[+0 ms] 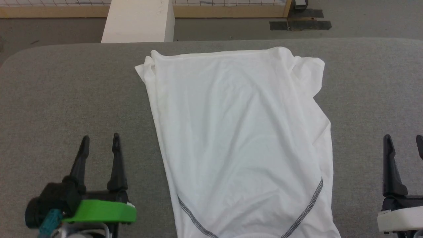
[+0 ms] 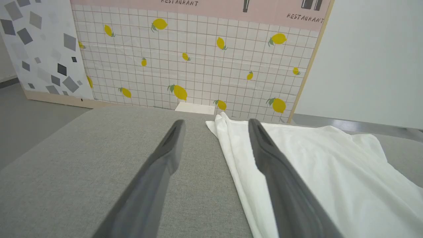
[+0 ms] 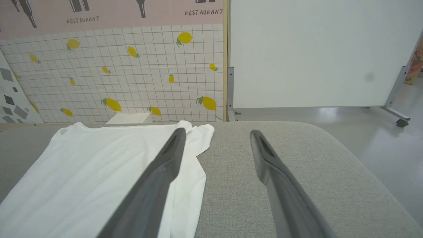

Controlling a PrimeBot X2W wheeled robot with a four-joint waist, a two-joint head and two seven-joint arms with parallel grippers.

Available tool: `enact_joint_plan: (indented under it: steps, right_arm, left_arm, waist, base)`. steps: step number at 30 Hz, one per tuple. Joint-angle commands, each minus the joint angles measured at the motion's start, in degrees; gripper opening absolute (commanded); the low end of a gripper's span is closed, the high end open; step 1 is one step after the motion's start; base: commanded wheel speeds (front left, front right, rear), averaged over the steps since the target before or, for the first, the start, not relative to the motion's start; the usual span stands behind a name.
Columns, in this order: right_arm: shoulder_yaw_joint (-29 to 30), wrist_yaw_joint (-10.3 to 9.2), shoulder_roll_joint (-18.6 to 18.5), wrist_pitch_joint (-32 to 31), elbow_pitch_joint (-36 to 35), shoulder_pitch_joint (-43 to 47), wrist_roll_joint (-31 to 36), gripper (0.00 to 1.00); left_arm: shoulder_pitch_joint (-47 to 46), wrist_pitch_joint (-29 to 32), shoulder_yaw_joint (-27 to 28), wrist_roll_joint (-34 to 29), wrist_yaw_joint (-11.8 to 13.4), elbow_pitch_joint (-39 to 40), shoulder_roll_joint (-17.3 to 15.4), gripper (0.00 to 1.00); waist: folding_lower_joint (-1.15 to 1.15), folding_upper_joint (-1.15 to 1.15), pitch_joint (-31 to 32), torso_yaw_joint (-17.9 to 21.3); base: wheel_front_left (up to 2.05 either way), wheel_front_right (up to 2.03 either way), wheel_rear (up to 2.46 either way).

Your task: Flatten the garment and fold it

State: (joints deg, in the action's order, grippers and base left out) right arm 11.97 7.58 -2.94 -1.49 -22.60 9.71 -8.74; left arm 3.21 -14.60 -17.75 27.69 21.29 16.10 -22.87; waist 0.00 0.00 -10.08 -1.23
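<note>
The head camera looked steeply down from above the near end of the garment [image 1: 238, 132], taking in its full width on the grey counter [image 1: 66, 92], with the left hand [image 1: 100, 136] to the garment's left and the right hand [image 1: 403, 136] to its right. Each wrist camera sat low and close over the counter beside the garment, looking out along its own hand toward the garment's far end and the lemon-tiled panel [image 2: 198, 66] beyond. All three views shared the garment's far edge and the white box [image 1: 138, 19] just behind it.
</note>
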Motion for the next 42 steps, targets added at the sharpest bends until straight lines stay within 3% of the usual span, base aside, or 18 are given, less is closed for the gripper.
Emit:
enact_joint_plan:
  steps: [1,4,9,17,23,28,42]
  right_arm:
    - [-0.32,-0.09,0.05,0.27,-0.25,-0.51,-0.08,1.00]
    - [-0.81,-0.09,0.05,0.01,-1.61,-2.05,0.66,1.00]
    - [-2.48,-0.09,0.06,-1.00,-4.41,-5.24,1.45,1.00]
    - [-5.41,-0.09,0.06,-3.53,-8.44,-11.19,2.55,1.00]
    - [-6.46,-0.09,0.06,-4.84,-8.71,-12.90,2.94,1.00]
    - [-6.48,-0.09,0.06,-4.81,-8.44,-13.03,2.52,1.00]
    - [-6.33,-0.09,0.06,-5.28,-7.26,-14.56,2.91,1.00]
  left_arm:
    - [-3.46,1.22,0.43,-0.67,-1.38,0.06,-2.23,1.00]
    - [-11.69,8.06,0.74,-0.41,-5.04,0.66,-7.00,1.00]
    - [-29.20,20.66,2.57,3.76,-10.64,-2.54,-12.17,1.00]
    - [-50.20,32.62,2.13,5.94,-16.27,-14.26,-16.02,1.00]
    - [-57.05,38.13,-2.43,4.35,-20.92,-22.25,-17.15,1.00]
    - [-59.97,41.95,-4.67,5.02,-23.48,-26.92,-16.92,1.00]
    - [-60.48,44.18,-5.76,7.45,-24.52,-30.13,-15.88,1.00]
  waist:
    - [0.00,0.00,-1.32,-0.13]
    - [0.00,0.00,-4.11,-0.38]
    - [0.00,0.00,-10.61,-0.52]
    - [0.00,0.00,-21.18,0.70]
    - [0.00,0.00,-25.62,2.16]
    - [0.00,0.00,-28.83,3.27]
    - [0.00,0.00,-32.43,3.45]
  base:
    - [0.00,0.00,0.00]
    - [0.00,0.00,0.00]
    - [0.00,0.00,0.00]
    - [0.00,0.00,0.00]
    - [0.00,0.00,0.00]
    - [0.00,0.00,0.00]
    - [0.00,0.00,0.00]
